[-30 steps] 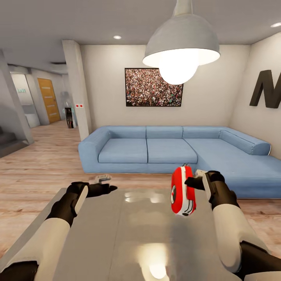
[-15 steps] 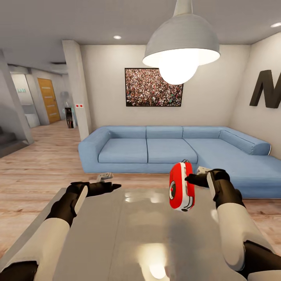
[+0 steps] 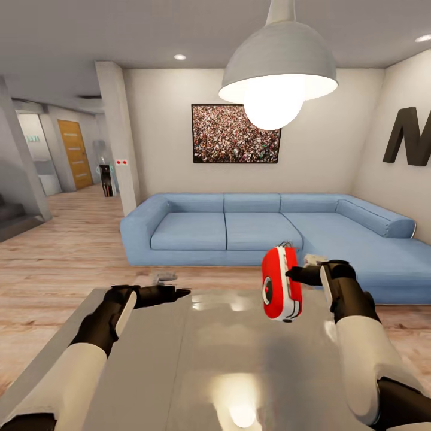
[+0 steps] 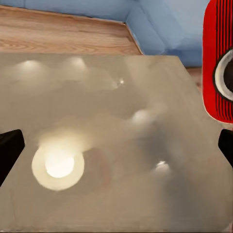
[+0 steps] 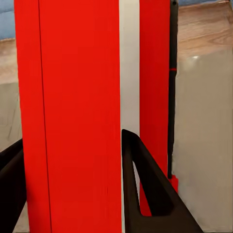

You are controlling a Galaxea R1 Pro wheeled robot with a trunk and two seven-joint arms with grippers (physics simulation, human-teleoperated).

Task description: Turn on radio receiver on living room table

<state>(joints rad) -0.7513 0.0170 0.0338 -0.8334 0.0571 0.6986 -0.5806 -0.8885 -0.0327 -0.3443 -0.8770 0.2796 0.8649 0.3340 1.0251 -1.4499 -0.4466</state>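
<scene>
1. Red and white, the radio receiver [image 3: 281, 286] is held clear of the glossy grey table [image 3: 197, 365], over its far right part, in front of the blue sofa [image 3: 251, 230].
2. It is turned on end, with the round dark dial [image 3: 267, 291] facing the robot's left and the thin wire handle [image 3: 288, 245] at the top.
3. The right gripper [image 5: 73, 194] is closed on the radio's body from the side; in the right wrist view a dark finger [image 5: 145, 189] is seen lying against the red casing beside a white stripe.
4. The left gripper [image 3: 170, 293] hovers over the table's far left edge, well apart from the radio. Its fingertips are seen at opposite edges of the left wrist view, so the jaws are judged wide and nothing is held.
5. The casing looks like hard, smooth plastic: stiff, probably light, and likely slippery under a narrow pinch.
6. A hold across the flat red faces is judged safest; the wire handle looks too thin to be trusted.
7. The dial side is left uncovered, so it can be reached by the free hand.
</scene>
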